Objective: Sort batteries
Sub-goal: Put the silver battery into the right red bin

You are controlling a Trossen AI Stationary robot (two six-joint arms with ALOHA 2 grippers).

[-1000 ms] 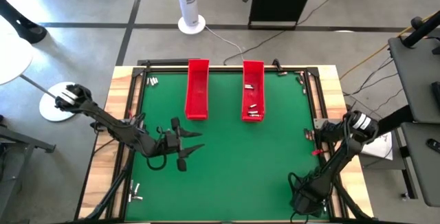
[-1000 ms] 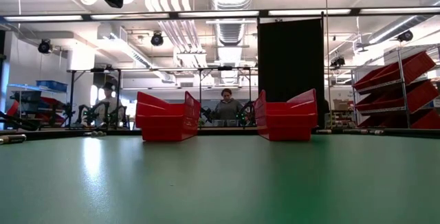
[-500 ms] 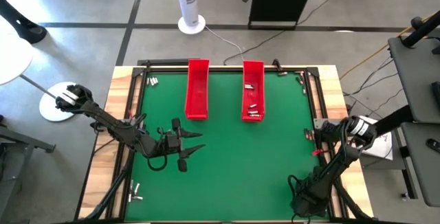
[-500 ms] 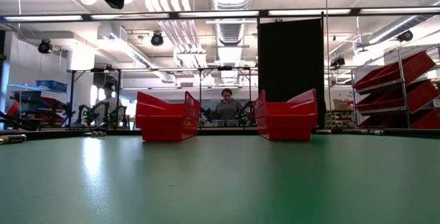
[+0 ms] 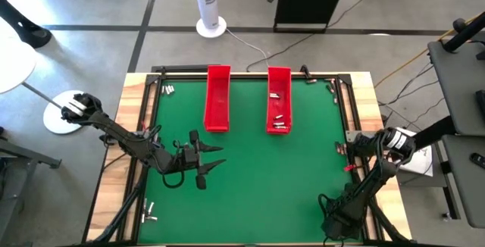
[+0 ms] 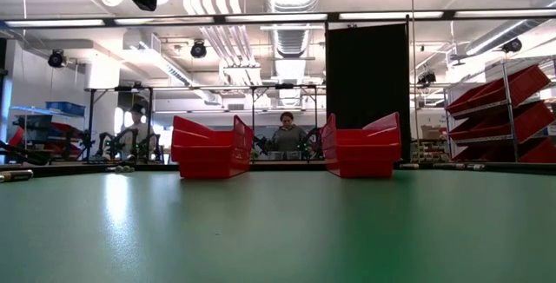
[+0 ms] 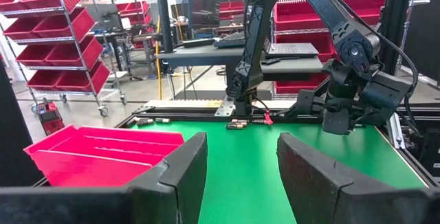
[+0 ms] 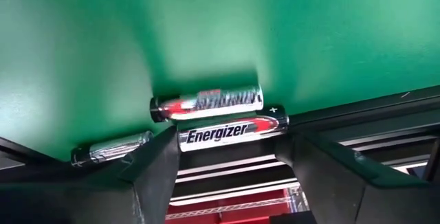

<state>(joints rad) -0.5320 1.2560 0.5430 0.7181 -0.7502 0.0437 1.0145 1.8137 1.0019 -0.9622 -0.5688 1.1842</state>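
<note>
One camera hangs above me, looking straight down on the whole green table and both my arms. Another sits at table height, facing level across toward the two red trays, which the overhead view shares. My left wrist camera looks across the table at my right arm. My right wrist camera hovers close over batteries at the table's edge.
</note>
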